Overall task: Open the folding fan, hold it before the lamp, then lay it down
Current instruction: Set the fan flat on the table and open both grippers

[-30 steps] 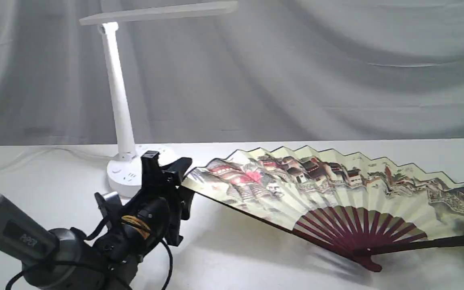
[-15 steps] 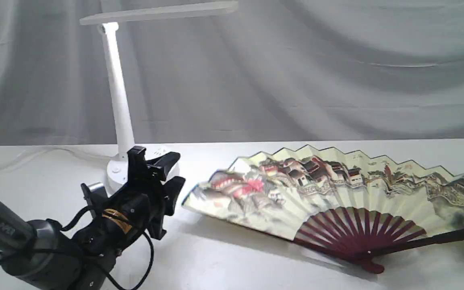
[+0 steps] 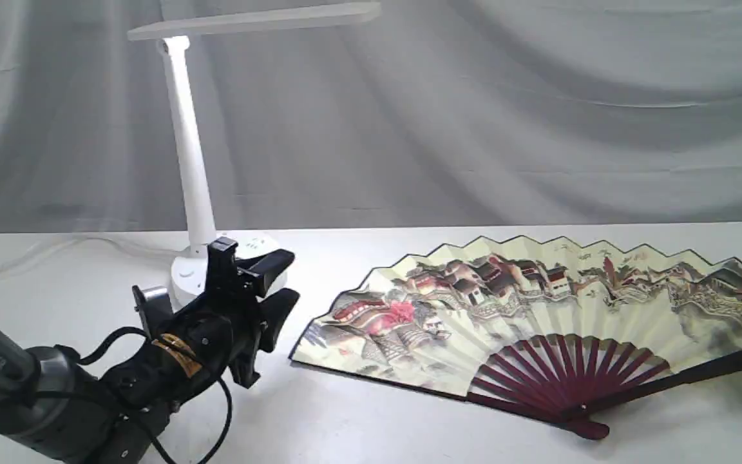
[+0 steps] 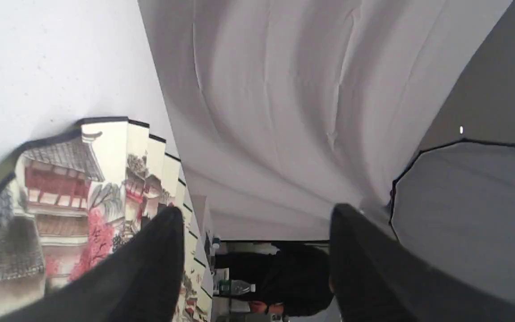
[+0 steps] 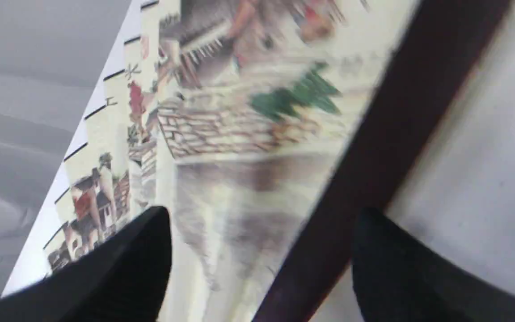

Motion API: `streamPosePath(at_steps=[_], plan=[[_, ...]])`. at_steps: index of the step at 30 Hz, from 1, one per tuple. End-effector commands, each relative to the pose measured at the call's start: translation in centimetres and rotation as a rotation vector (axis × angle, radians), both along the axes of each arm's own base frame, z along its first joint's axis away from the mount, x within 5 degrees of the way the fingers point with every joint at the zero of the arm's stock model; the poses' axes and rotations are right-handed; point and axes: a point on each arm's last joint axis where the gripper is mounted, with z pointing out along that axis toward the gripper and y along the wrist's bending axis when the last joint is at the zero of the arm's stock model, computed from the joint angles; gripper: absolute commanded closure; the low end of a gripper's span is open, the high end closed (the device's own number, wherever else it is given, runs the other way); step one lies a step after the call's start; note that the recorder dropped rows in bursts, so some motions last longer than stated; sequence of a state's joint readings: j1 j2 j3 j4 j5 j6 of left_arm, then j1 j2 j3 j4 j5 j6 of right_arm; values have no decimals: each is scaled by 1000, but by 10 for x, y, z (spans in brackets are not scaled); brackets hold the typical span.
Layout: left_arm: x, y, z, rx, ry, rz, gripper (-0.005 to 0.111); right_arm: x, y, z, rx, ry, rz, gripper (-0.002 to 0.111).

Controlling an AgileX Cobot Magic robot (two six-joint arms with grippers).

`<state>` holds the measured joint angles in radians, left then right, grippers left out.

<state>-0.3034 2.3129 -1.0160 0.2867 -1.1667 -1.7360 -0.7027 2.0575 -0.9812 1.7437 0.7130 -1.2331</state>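
A white table (image 3: 358,419) seen from the front, with a grey draped cloth (image 3: 538,129) hanging behind its back edge.

The folding fan (image 3: 538,303) lies spread open and flat on the right half of the table. Its painted village faces up, its scalloped black-edged rim points to the back edge, and its maroon pivot points to the front edge. One dark guard runs out past the right edge of the picture.

The lamp (image 3: 190,161) stands toward the back edge on the left half, well apart from the fan. Its stem is upright and its flat head reaches out level above. A thin pale cord (image 3: 55,248) trails from its base toward the left edge.

The left gripper (image 3: 281,278) hovers low in front of the lamp base and hides part of it. It is just beside the fan's left end and not touching it. Its jaws are about half open with nothing between them, and a black cable (image 3: 223,412) loops under its wrist.

The right gripper (image 5: 262,214) sits at the fan's right end with jaws about half open, one finger over the paper and one past the dark guard, which crosses the gap unclamped. Whether a finger touches the fan cannot be told, as that view is blurred.

Beyond the cloth, the left wrist view shows a pale many-sided studio panel (image 4: 467,214) with a black rim.

Count: one fan, one lamp, two grippers, one table
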Motion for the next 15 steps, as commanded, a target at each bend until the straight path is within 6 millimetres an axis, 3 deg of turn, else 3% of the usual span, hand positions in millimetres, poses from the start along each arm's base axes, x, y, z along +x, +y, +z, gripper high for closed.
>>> streamPosePath(at_steps=[1, 7, 15], plan=[[0, -2, 13, 22, -37, -43, 57, 4, -10, 7, -80, -17, 4, 49], [-1, -5, 24, 47, -48, -78, 57, 4, -8, 8, -73, -25, 21, 49], [-3, -3, 34, 240, 109, -93, 58, 1, 4, 12, 32, 2, 105, 53]])
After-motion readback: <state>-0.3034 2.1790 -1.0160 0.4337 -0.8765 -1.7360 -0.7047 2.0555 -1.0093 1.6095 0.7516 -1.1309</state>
